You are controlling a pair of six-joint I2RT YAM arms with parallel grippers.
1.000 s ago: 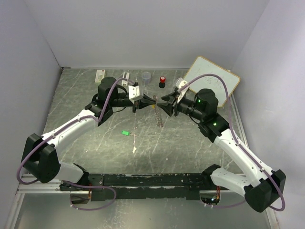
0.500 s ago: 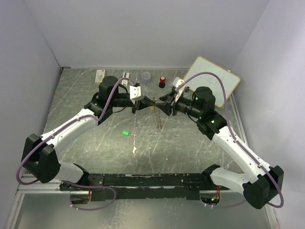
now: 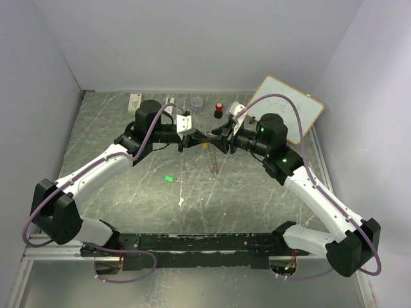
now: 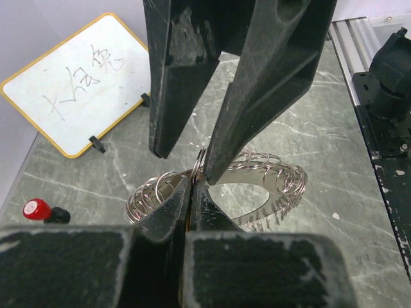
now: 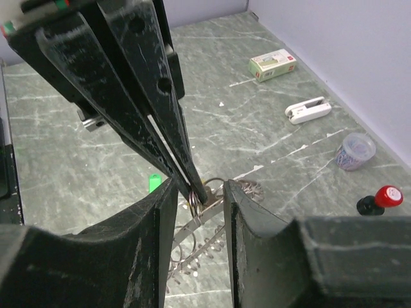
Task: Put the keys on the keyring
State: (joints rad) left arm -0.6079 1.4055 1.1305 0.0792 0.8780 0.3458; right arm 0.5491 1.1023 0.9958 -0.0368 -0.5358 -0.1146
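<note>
Since a key cannot be threaded onto a ring lying flat, the two arms meet tip to tip above the middle of the table [image 3: 244, 192], with the work held up between them. Well beyond the left claw [image 4: 191, 190], off to its left, a whiteboard [image 4: 83, 83] lies out of the way.

The keyring [image 4: 270, 183] is a wide loop of silver coils. One edge of it sits in the left claw and the rest hangs out past the fingertips, clear of the table. That claw is pressed together on the ring's rim. Its job seems to be that of a vice, holding the ring steady and turned so that the other arm can get at it.

The right claw [image 5: 199, 192] faces it head-on with its fingers apart. The ring's rim and the tip of the left claw lie in the gap between them. From the left wrist, one right fingertip touches the rim just beside the pinch point, while the other stands clear. It is not clamped on anything I can make out. It looks set to close on the rim, or to pry at the coil.

A red-capped knob [image 4: 36, 208] stands on the table to the left claw's left.

The green key [image 5: 153, 183] lies flat on the table below and beyond the right claw, apart from the ring and not yet threaded. A yellow fleck [image 3: 205, 145] hangs just under where the claws meet. It may be the other key, but it is too small to tell.
</note>
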